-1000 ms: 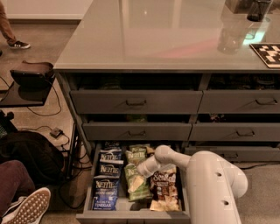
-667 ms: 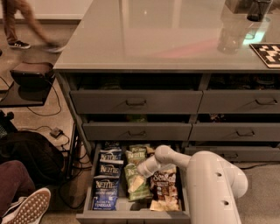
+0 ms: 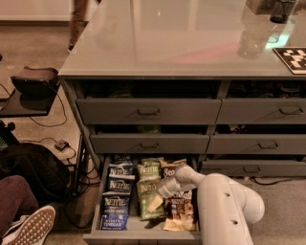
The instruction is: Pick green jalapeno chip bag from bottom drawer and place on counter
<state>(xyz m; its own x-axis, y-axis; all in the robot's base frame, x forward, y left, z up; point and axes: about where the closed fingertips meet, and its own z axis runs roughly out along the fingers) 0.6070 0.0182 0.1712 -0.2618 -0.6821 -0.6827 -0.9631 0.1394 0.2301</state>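
One green jalapeno chip bag [image 3: 145,191] just 9 o'clock of hand [image 3: 158,200] in bottom drawer [image 3: 143,235] — long axis 12–6; can't tell grip state.

At one o'clock stands a dark cup [image 3: 282,9], with a clear container [image 3: 251,40] just below it and a black-and-white checkered tag [image 3: 291,60] at two o'clock. Grey drawers with dark handles [image 3: 148,111] span the middle. At eleven o'clock are someone's legs [image 3: 79,21]; at nine, a black stool [image 3: 33,81] with cables [image 3: 57,119] trailing on the floor. A black backpack [image 3: 33,167] and a white-soled shoe [image 3: 31,229] sit at eight. The gripper [image 3: 160,195] is at six o'clock — dark blue Kettle bags [image 3: 117,189] at its nine, tan-and-brown bags [image 3: 179,210] at its four.
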